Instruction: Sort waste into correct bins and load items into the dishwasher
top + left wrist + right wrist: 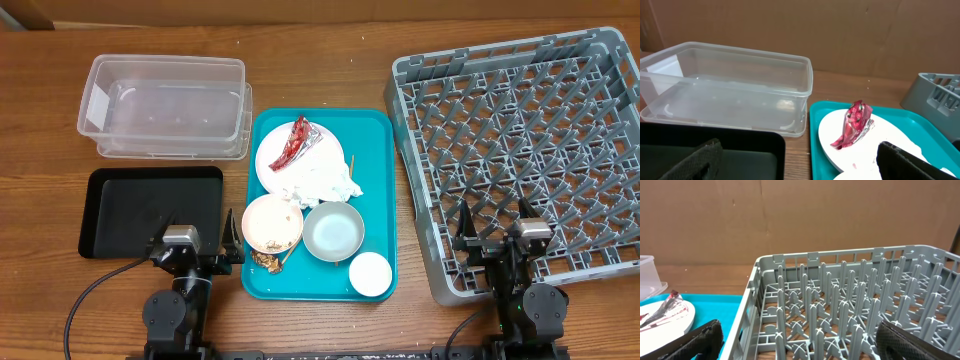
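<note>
Left gripper (pixel 802 167) and right gripper (pixel 802 344) gape empty; best pinch the shiny red wrapper (pixel 854 125) by its crest, clear of the round white plate (pixel 831 134).

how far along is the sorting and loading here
Nothing looks done yet: the dish rack, clear tub and black tray are all empty. Nothing is in hand: the left pincer and right pincer are open. To do: the red wrapper and napkin on the plate, plus the pink bowl, grey bowl and cup, all on the teal tray.
</note>
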